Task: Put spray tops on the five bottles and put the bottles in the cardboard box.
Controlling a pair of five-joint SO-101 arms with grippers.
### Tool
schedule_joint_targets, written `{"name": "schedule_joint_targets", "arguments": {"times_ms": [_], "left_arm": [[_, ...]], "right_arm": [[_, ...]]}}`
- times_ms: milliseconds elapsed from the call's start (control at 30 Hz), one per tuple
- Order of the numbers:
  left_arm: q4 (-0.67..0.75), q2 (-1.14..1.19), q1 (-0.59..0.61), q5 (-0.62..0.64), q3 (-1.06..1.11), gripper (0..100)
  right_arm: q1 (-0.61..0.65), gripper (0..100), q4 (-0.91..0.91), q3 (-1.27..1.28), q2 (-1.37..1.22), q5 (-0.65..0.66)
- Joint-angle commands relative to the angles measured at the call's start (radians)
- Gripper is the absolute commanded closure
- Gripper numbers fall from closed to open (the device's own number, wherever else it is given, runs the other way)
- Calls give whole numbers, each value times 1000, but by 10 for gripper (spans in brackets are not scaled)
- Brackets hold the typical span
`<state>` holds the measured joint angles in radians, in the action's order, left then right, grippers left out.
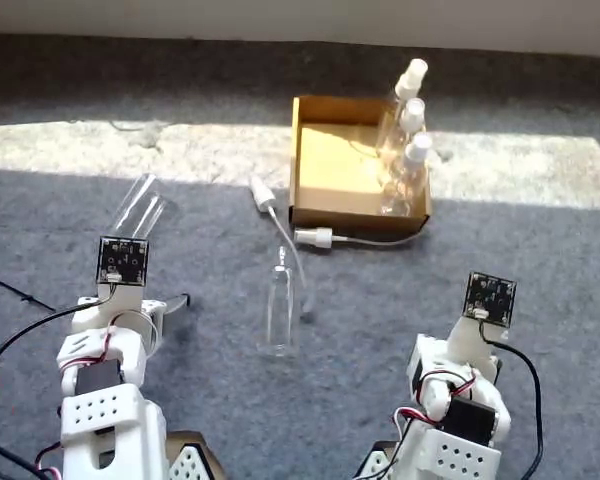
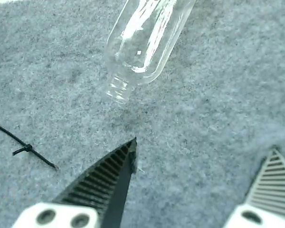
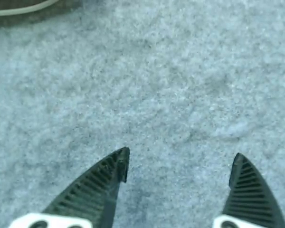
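Observation:
The cardboard box (image 1: 325, 160) sits at the back of the grey carpet, with three clear bottles (image 1: 405, 150) upright along its right wall, each wearing a white spray top. A bare clear bottle (image 1: 280, 305) is at mid carpet, with no top on it. Another bare bottle (image 1: 140, 205) lies at the left; its open neck (image 2: 119, 89) points at my left gripper (image 2: 204, 159), which is open a short way off it. Two loose spray tops (image 1: 263, 192) (image 1: 315, 237) with thin tubes lie in front of the box. My right gripper (image 3: 180, 164) is open over bare carpet.
The left arm (image 1: 110, 340) and the right arm (image 1: 470, 360) stand at the near edge. A black cable (image 2: 26, 149) runs over the carpet beside the left gripper. A bright sunlit strip (image 1: 200, 150) crosses the carpet at the box.

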<state>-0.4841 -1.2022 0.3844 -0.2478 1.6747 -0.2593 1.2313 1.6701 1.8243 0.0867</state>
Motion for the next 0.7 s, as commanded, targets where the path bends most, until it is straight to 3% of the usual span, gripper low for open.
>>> {"name": "schedule_joint_targets", "arguments": {"times_ms": [0, 667], "left_arm": [[-3, -12, -21, 8, 21, 633], [-3, -12, -36, 9, 21, 633]], "right_arm": [[-8, 703, 5, 136, 10, 11], [-5, 703, 5, 136, 7, 11]]}}
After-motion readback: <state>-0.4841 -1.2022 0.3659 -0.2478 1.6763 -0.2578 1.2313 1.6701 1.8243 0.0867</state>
